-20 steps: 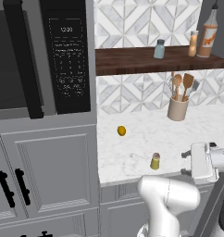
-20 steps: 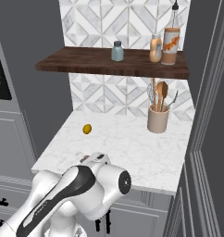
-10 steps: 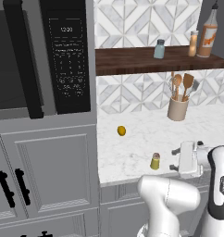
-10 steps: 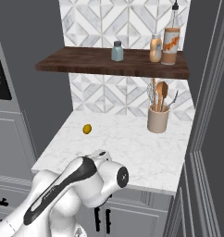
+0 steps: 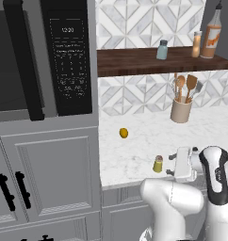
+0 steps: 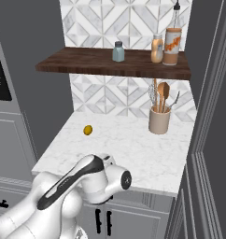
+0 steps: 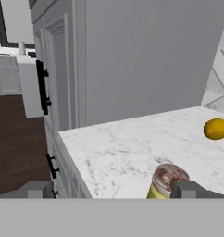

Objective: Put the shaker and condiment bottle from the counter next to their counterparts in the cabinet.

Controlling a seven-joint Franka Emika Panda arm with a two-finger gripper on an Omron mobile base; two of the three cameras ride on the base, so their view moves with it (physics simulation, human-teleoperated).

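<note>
The gripper (image 5: 174,164) was moved left from the lower right of the left base view and brought close beside the shaker (image 5: 158,164).

1. A white marble-patterned countertop with grey veins (image 5: 144,141) is seen above grey panelled lower doors.
2. A small yellow-green cylindrical shaker with a dark brownish cap (image 5: 158,164) is stood upright near the front edge of the countertop.
3. A small round yellow lemon-like object (image 5: 123,133) is laid further back, well apart from the shaker.
4. A beige cylindrical utensil holder with wooden spoons (image 5: 181,109) is set by the tiled wall.
5. A long dark brown wooden shelf board (image 6: 110,65) is fixed against the wall above the countertop.
6. On the shelf board, a pale blue-grey shaker with a grey cap (image 6: 118,51) is placed apart from a small slim pale-orange bottle (image 6: 157,48), which is stood just beside a tall long-necked bottle with an orange-and-white label (image 6: 173,39).
</note>
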